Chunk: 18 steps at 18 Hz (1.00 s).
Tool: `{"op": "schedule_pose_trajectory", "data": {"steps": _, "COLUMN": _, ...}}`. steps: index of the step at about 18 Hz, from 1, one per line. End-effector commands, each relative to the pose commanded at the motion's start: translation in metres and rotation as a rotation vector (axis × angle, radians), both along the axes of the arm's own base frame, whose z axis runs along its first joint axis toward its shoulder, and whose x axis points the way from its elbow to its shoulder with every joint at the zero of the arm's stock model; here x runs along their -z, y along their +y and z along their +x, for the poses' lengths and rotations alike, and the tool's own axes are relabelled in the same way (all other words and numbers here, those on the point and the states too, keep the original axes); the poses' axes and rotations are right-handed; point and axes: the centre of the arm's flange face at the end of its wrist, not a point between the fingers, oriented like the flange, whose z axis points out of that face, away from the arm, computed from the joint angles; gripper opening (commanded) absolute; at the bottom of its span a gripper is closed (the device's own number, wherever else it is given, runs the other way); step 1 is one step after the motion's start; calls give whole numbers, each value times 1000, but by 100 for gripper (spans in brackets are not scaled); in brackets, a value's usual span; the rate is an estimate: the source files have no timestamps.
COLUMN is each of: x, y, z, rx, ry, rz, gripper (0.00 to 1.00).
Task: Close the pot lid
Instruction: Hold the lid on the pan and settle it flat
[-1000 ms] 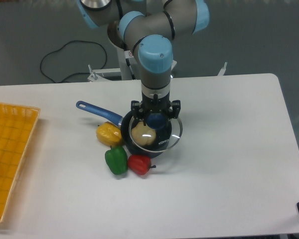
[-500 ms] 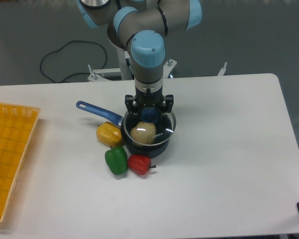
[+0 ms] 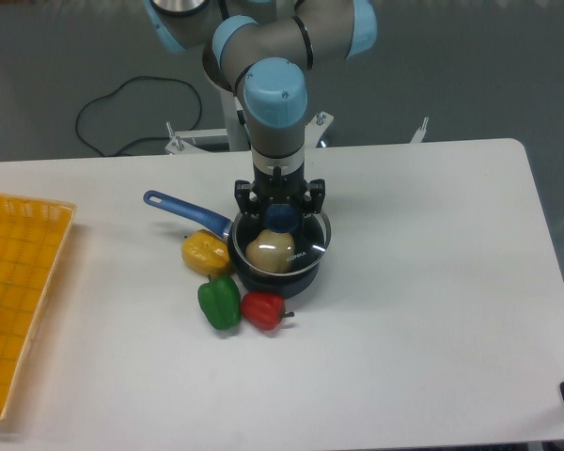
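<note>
Since a second ago the arm has carried the pot lid [image 3: 284,242] leftward, from overhanging the pot's right side to sitting almost squarely over the pot [image 3: 273,268], and in the last half second it has barely shifted. Both fingers [image 3: 281,215] are clamped on the dark blue knob at the lid's centre, with the wrist pointing straight down above it. Whether the lid's metal rim rests fully on the pot's rim or hangs just above it cannot be told; the glass looks slightly tilted, its far edge higher. Through the glass a pale rounded object [image 3: 270,251] shows inside the pot. This pot stands near the middle of the table [image 3: 423,310], a little toward the far edge, and its bright-blue handle [image 3: 183,212] runs out toward the far left. Touching the pot's left side lies a yellow pepper [image 3: 205,253]; just in front of the pot sit a green pepper [image 3: 219,303] and a red pepper [image 3: 264,309], side by side. At the table's left edge a yellow mesh tray [image 3: 14,291] lies, well apart from the pot.
</note>
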Motion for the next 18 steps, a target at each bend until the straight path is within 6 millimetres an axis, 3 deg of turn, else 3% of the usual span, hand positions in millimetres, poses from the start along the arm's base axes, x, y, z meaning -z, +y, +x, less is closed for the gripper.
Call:
{"op": "schedule_pose_trajectory", "data": {"steps": 10, "x": 6, "y": 5, "z": 1, "rx": -14, "ry": 1, "rz": 0, "gripper": 56}}
{"op": "schedule_pose_trajectory", "data": {"steps": 18, "x": 6, "y": 13, "z": 12, "rx": -9, "ry": 0, "rz": 1, "gripper": 56}}
